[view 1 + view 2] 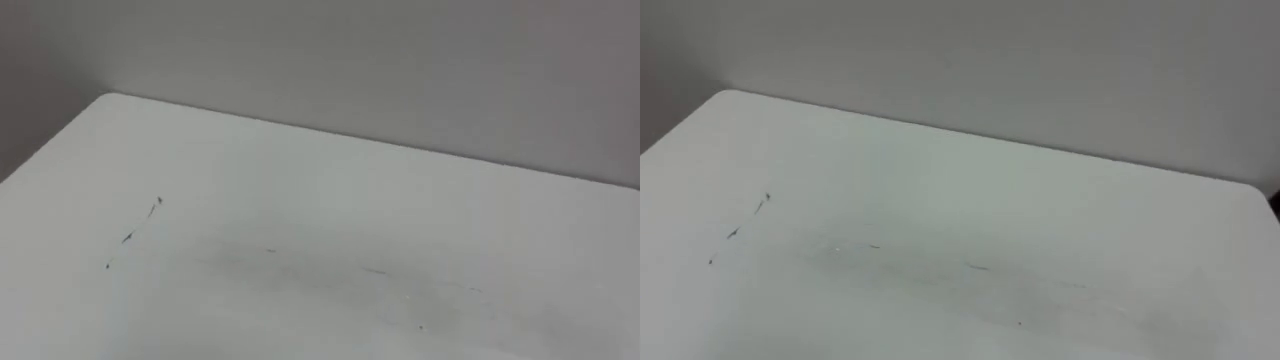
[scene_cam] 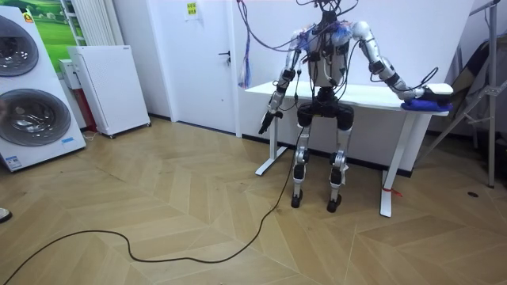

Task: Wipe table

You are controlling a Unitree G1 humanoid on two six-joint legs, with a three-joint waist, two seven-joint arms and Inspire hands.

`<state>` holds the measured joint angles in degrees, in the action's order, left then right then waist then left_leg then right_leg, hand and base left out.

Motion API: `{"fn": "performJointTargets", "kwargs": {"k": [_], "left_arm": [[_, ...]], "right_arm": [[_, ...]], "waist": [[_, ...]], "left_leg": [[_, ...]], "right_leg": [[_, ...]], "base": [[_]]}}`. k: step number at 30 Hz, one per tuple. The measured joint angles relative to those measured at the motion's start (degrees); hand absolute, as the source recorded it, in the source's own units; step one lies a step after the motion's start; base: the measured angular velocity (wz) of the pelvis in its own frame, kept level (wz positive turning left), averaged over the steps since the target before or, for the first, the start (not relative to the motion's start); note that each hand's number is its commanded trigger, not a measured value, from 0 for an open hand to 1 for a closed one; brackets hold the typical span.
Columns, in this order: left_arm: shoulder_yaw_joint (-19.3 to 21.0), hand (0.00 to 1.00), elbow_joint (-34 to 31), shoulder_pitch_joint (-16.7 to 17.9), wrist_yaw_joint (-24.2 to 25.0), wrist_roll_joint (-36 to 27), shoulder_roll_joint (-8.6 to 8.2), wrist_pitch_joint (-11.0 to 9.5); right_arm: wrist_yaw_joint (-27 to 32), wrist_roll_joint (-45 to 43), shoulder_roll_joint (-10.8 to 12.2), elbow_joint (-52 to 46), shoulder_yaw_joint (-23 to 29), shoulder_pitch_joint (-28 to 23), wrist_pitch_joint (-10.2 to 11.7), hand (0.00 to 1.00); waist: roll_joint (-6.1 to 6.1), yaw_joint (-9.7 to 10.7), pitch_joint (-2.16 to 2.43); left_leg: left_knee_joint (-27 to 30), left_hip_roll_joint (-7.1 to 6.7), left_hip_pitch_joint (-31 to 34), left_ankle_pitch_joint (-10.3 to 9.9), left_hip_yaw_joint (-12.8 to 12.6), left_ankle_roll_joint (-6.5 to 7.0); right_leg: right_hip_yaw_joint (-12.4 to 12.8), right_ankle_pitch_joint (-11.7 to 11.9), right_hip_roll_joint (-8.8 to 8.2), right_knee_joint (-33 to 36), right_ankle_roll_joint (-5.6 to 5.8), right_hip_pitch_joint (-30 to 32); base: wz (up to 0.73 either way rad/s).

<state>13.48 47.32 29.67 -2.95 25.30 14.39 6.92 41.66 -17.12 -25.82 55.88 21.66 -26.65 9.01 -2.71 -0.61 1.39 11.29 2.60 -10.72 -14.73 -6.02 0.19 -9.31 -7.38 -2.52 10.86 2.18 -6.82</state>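
Blue cloth [image 2: 432,101] is seen at the right end of the table [image 2: 368,96], under the right hand [image 2: 412,89]; its finger state can't be told, left hand [image 2: 265,125] is open, hung at the side. Cloth is judged soft and light, prob. best pressed flat at its middle. Dark marks [image 1: 130,235] are seen on the near-left tabletop.

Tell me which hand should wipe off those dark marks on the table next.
The right hand: it rests on the blue cloth at the table's right end. The left hand hangs beside the body, below the tabletop. The right would probably have to sweep leftward to the dark marks.
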Motion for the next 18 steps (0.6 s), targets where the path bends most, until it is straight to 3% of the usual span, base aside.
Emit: {"fn": "performJointTargets", "kwargs": {"k": [4, 7, 9, 12, 16, 18], "left_arm": [[-0.34, 0.00, 0.00, -0.14, 0.12, 0.00, -0.02, -0.99], [-2.11, 0.00, 0.11, -0.20, 0.16, 0.24, -0.14, -0.99], [-4.32, 0.00, 0.67, -0.36, 0.22, -0.26, -0.21, -0.98], [-6.77, 0.00, 2.41, -1.33, 0.31, -0.84, -0.98, -0.97], [-8.34, 0.00, 4.39, -2.33, 0.39, -0.86, -1.62, -0.96], [-10.36, 0.00, 4.49, -2.90, 0.59, -0.91, -1.84, -0.97]], "right_arm": [[-0.03, -0.41, 1.04, -1.82, 0.45, -0.11, -0.44, 1.00], [0.72, -3.72, 1.27, -4.44, 0.18, -0.18, -2.80, 1.00], [1.64, -6.02, 2.45, -7.81, -0.23, -0.35, -5.62, 1.00], [3.39, -11.24, 3.65, -12.68, -0.74, -0.32, -7.96, 1.00], [4.26, -18.14, 5.59, -17.63, -4.38, 1.59, -9.02, 1.00], [4.68, -22.50, 6.43, -21.31, -8.22, 2.55, -9.10, 1.00]], "waist": [[0.22, 1.01, 0.10], [0.48, 0.89, 0.08], [0.80, 0.52, 0.06], [1.65, -0.06, -0.13], [2.42, -1.32, -0.48], [2.77, -1.46, -0.80]], "left_leg": [[0.34, 0.78, -0.23, -0.57, -0.93, -0.46], [0.02, 0.91, -1.07, -0.54, -1.72, -0.57], [0.02, 1.00, -1.37, -0.58, -1.80, -0.58], [-0.10, 1.04, -1.59, -0.84, -1.92, -0.81], [-0.65, 1.07, -2.07, -0.90, -1.45, -0.80], [-0.64, 0.72, -1.76, -0.94, 0.22, -0.70]], "right_leg": [[0.49, 0.41, 0.79, -0.15, -0.55, 0.11], [0.81, 0.50, 1.05, -0.23, -0.70, -0.26], [0.70, 0.64, 1.09, -0.24, -0.86, -0.43], [0.85, 0.97, 1.45, -0.24, -1.08, -0.12], [1.29, 1.65, 2.40, -0.28, -1.89, 0.49], [1.32, 1.65, 2.72, -0.26, -2.04, 0.88]], "base": [[-0.20], [-0.12], [-0.09], [-0.18], [-0.37], [-0.09]]}}
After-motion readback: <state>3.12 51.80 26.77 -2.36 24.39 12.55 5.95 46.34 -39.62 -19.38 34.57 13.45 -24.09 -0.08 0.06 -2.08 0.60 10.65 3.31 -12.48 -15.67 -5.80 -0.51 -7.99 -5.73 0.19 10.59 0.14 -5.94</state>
